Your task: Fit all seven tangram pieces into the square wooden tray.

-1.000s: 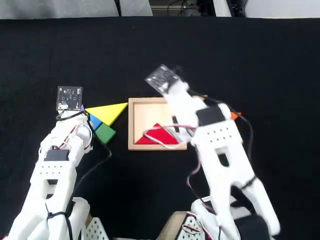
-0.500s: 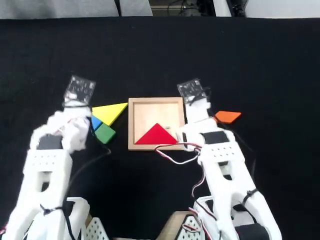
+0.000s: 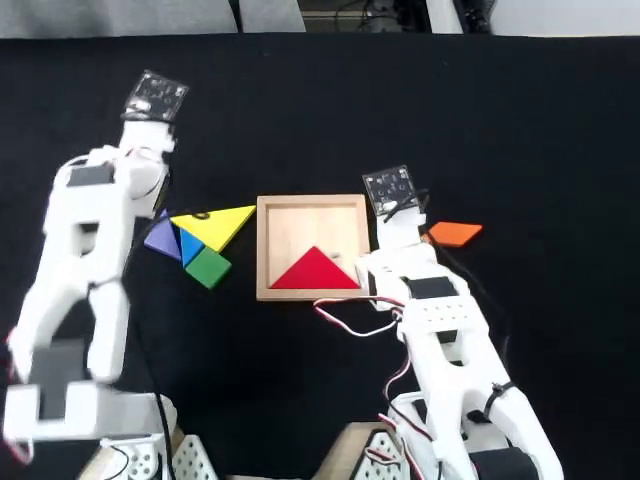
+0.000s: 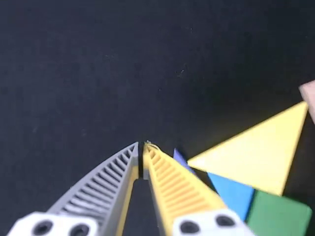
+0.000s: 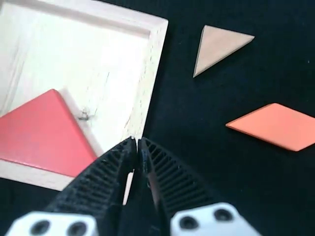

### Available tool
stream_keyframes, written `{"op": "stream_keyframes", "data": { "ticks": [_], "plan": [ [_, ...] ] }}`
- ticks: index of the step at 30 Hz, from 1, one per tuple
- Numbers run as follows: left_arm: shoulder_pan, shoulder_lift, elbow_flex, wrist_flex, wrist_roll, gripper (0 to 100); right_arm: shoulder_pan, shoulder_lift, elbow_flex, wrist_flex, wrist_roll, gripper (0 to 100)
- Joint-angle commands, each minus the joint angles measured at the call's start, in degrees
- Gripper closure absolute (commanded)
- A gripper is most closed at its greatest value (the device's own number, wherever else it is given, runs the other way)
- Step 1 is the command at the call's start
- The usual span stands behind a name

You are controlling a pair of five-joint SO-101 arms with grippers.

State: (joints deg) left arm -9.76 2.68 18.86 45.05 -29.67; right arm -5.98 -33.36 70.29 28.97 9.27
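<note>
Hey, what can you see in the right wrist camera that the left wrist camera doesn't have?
Right wrist view, not the left: the square wooden tray holding a red triangle, a plain wooden triangle and an orange parallelogram outside it, and the shut right gripper. Left wrist view, not the right: a yellow triangle, blue piece and green piece clustered together, and the shut left gripper. Both: the black table cover; a pale corner at the left view's edge may be the tray.
</note>
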Motion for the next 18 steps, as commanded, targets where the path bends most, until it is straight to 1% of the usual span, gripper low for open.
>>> {"op": "stream_keyframes", "data": {
  "ticks": [1, 6, 9, 15, 18],
  "plan": [
    [2.2, 9.9, -8.3, -3.7, -0.5, 97, 0.9, -1.7, -0.3, -1.2, -0.4, 98.7],
    [2.6, 18.1, -10.2, -7.2, -0.5, 97, 0.9, -1.7, -0.3, -1.2, -0.4, 98.7],
    [2.6, 18.7, -9.5, -5.7, -0.5, 97, 0.9, -1.7, -0.3, -1.2, -0.4, 98.7],
    [2.6, 18.7, -7.5, -5.3, -0.6, 97, 0.8, -1.7, -0.3, -1.3, -0.4, 98.7],
    [4.0, 18.8, -7.3, -1.9, -1.7, 97, 0.8, -1.7, -0.3, -1.3, -0.4, 98.7]
  ]
}}
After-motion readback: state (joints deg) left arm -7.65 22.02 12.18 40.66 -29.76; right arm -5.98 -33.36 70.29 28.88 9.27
